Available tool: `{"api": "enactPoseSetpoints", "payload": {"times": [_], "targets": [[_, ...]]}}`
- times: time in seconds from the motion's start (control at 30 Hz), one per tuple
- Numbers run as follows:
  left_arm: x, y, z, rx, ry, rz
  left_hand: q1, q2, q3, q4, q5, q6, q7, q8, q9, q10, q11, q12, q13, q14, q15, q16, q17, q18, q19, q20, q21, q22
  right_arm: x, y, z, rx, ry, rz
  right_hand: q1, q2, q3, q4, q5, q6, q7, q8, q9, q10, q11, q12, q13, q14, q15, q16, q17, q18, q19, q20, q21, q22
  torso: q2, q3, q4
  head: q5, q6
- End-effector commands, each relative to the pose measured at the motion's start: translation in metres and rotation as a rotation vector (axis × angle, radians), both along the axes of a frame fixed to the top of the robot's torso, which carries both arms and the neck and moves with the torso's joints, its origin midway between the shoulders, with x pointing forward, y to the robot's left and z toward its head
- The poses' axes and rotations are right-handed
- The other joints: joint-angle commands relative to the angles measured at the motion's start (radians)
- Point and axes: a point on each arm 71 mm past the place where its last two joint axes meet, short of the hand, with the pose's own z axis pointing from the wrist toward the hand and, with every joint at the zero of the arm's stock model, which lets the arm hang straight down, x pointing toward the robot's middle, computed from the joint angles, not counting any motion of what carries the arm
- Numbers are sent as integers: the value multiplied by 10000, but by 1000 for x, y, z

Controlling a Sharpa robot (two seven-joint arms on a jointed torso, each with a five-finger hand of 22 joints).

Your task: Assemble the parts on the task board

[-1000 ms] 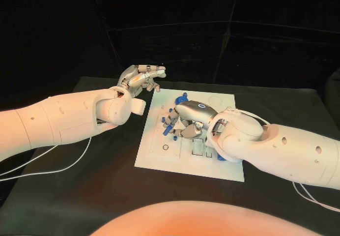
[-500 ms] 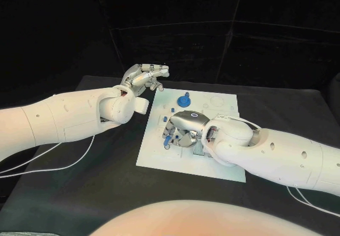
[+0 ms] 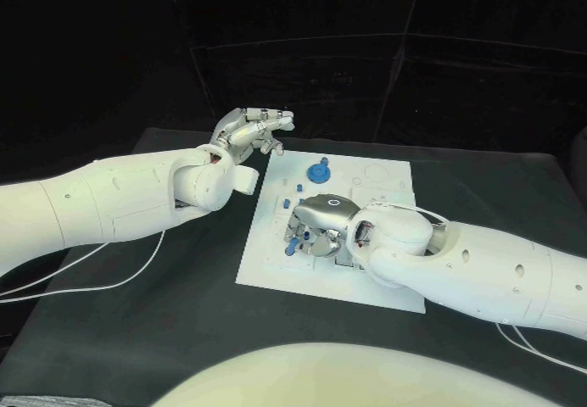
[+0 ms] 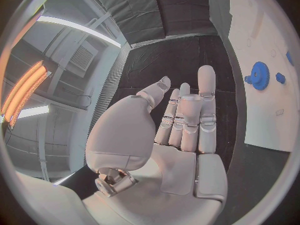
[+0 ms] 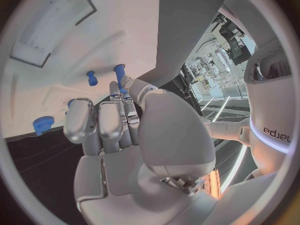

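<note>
The white task board (image 3: 379, 284) lies mid-table. A blue gear (image 3: 318, 174) (image 4: 259, 75) stands at its far side, with a small blue peg (image 4: 279, 78) beside it. My right hand (image 3: 321, 225) is bent down over the board's left middle, fingertips above the plate. In the right wrist view my right hand (image 5: 119, 135) seems to pinch a blue peg (image 5: 119, 73) between thumb and a finger. Another blue peg (image 5: 92, 77) and a blue knob (image 5: 44, 124) stand nearby. My left hand (image 3: 251, 131) (image 4: 181, 125) hovers off the board's far left corner, fingers partly curled, holding nothing.
The black table (image 3: 159, 322) has bare room left of and in front of the board. White cables trail over it, one at the near left (image 3: 86, 292) and one at the right (image 3: 539, 348). Empty recesses (image 3: 379, 178) mark the board's far right.
My right hand has slid toward the board's left side and lowered its fingers toward the plate, uncovering the blue gear. My left hand has hardly moved.
</note>
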Motion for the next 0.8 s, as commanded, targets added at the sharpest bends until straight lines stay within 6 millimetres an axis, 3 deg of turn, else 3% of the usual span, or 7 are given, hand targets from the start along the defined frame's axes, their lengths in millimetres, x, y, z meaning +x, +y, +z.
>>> {"api": "enactPoseSetpoints", "payload": {"times": [0.03, 0.37, 0.67, 0.77, 0.8], "targets": [[0, -1, 1, -104, -22, -109, 80, 32, -81, 1, -12, -47, -13, 10, 9, -55, -8, 33, 16, -96, 0, -37, -12, 126, 8, 82, -39, -17, 1, 0, -1, -334, -206, -44, -99, 34, 43, 4, -29, 14, 35, 69, 9, 42, 24, -37, -10, 158, 14, 41, -10, -136, -15, 47, 61, 3, -5, 1, 2, 13, -11], [0, -1, 1, -108, -23, -114, 80, 32, -81, 1, -12, -47, -13, 10, 9, -55, -8, 33, 16, -96, 0, -37, -12, 126, 8, 82, -39, -17, -2, 7, -3, -327, -344, 35, -105, 35, 49, -1, -32, 9, 35, 64, 8, 41, 25, -45, -9, 158, 15, 50, 3, -138, -12, 49, 67, 12, -7, -5, 6, 29, -27], [0, -1, 1, -106, -19, -111, 80, 32, -81, 1, -12, -47, -13, 10, 9, -55, -8, 33, 16, -96, 0, -37, -12, 126, 8, 82, -39, -17, -6, 10, -9, -466, -261, 177, -314, -135, 10, -43, -15, -204, 99, -35, -33, -124, 95, -224, -21, 138, 71, 72, -17, -129, -65, 96, 54, -12, 3, -3, 2, 28, -26], [0, -1, 1, -105, -17, -111, 80, 32, -81, 1, -12, -47, -13, 10, 9, -55, -8, 33, 16, -96, 0, -37, -12, 126, 8, 82, -39, -17, -5, 10, -9, -380, -319, 112, -463, -236, -21, -18, -17, -461, 188, -69, -68, -366, 178, -357, -39, 95, 144, 2, -156, -96, -189, 144, -47, -167, -5, 1, -2, 27, -42], [0, -1, 1, -104, -16, -109, 80, 32, -81, 1, -12, -47, -13, 10, 9, -55, -8, 33, 16, -96, 0, -37, -12, 126, 8, 82, -39, -17, -4, 9, -8, -282, -380, 65, -587, -361, -61, 6, -73, -723, 297, -65, -82, -739, 276, -391, -51, -38, 239, -272, -585, 0, -511, 210, -338, -601, -13, -3, -8, 26, -40]]}}
